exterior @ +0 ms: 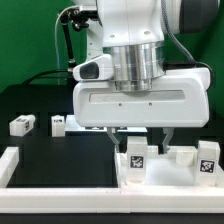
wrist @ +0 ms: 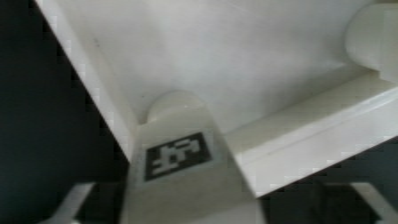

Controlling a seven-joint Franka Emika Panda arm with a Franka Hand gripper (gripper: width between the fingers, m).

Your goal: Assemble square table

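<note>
The square table's white slab [exterior: 165, 165] lies at the front, on the exterior view's right, with black-and-white tagged blocks standing on it. My gripper [exterior: 143, 138] hangs straight down over its near-left part. In the wrist view a white tagged leg block on the slab [wrist: 175, 160] stands between the fingers [wrist: 71, 205]. A dark gap shows on each side of it, so the gripper [wrist: 217, 208] is open and touches nothing. Two small white leg blocks [exterior: 22, 124] [exterior: 57, 124] sit apart on the black mat at the exterior view's left.
A long white rail [exterior: 90, 205] with an upturned end [exterior: 9, 163] borders the black mat along the front. The arm's wide white body [exterior: 140, 100] hides the middle of the mat. Green backdrop and cables stand behind.
</note>
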